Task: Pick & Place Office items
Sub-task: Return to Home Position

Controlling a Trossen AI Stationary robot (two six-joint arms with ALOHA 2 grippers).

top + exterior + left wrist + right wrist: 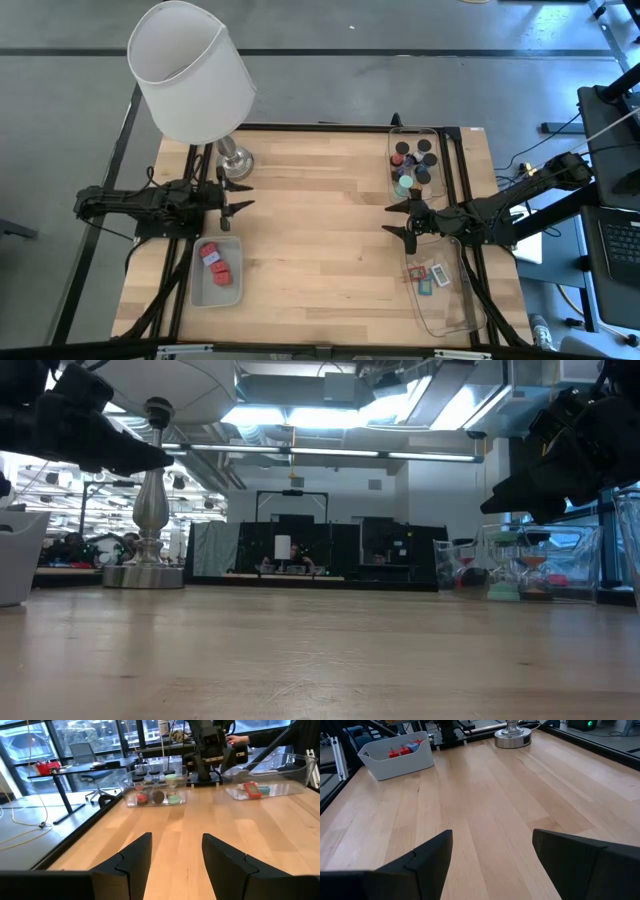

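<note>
Left end effector [245,196] open mid-left, right end effector [390,219] open mid-right, wooden surface [320,250] between, lamp [192,70] upper left, red blocks [215,262] in white bin [200,295] lower left

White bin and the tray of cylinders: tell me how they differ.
The white bin is opaque; the cylinder tray is clear. The bin holds red blocks; the tray holds dark cylinders and a teal one. The bin sits on the left side, the tray at the right edge. Both are open-topped, rectangular and rest on the table.
</note>
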